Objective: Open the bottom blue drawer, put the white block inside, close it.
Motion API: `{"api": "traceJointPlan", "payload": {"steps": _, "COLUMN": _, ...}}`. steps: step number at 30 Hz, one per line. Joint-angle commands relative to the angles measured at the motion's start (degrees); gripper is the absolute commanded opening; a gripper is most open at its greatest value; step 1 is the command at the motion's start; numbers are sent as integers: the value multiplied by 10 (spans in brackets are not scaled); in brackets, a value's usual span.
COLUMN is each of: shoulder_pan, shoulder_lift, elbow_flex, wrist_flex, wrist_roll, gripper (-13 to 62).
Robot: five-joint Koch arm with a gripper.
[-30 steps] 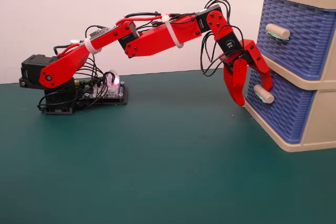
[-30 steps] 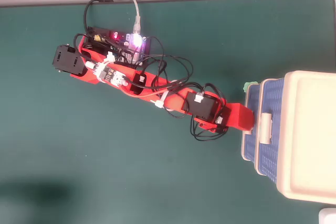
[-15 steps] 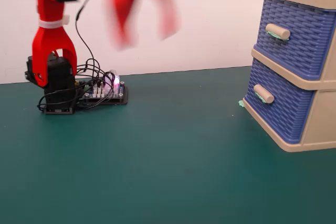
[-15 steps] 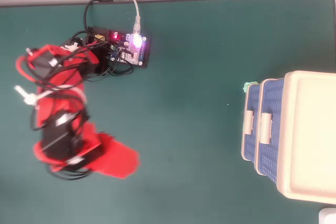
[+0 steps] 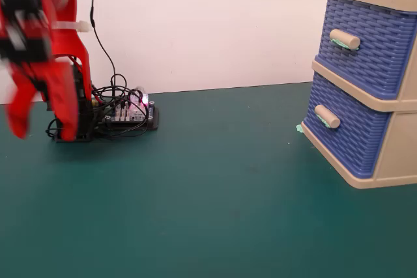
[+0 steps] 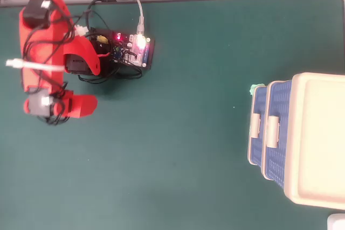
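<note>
A dark green tabletop [image 5: 215, 213] [image 6: 183, 176] meets a white wall [image 5: 215, 24]. A circuit board [image 5: 129, 114] [image 6: 132, 51] with lit pink and red lights and tangled black cables sits near the wall. A small mint-green scrap [image 5: 299, 128] [image 6: 254, 88] lies on the tabletop beside the beige chest [image 5: 397, 154] [image 6: 318, 138], whose upper blue drawer [image 5: 365, 43] looks shut.

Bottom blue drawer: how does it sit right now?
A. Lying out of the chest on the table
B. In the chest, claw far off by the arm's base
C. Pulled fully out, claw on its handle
B. The bottom blue drawer sits in the chest, while the claw hangs near the arm's base.
</note>
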Motion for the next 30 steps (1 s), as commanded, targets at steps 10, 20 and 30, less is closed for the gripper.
{"api": "traceJointPlan", "payload": {"steps": 10, "shoulder_pan": -10, "shoulder_lift": 105, "elbow_flex": 131, "wrist_flex": 126, "wrist_roll": -23, "gripper": 341}}
{"api": "traceJointPlan", "payload": {"steps": 20, "shoulder_pan": 0, "shoulder_lift": 105, "elbow_flex": 129, "wrist_flex": 111, "wrist_roll": -138, "gripper": 341}}
{"api": "traceJointPlan", "payload": {"steps": 30, "shoulder_pan": 3, "shoulder_lift": 105, "elbow_flex": 129, "wrist_flex": 110, "wrist_roll": -139, "gripper": 345}}
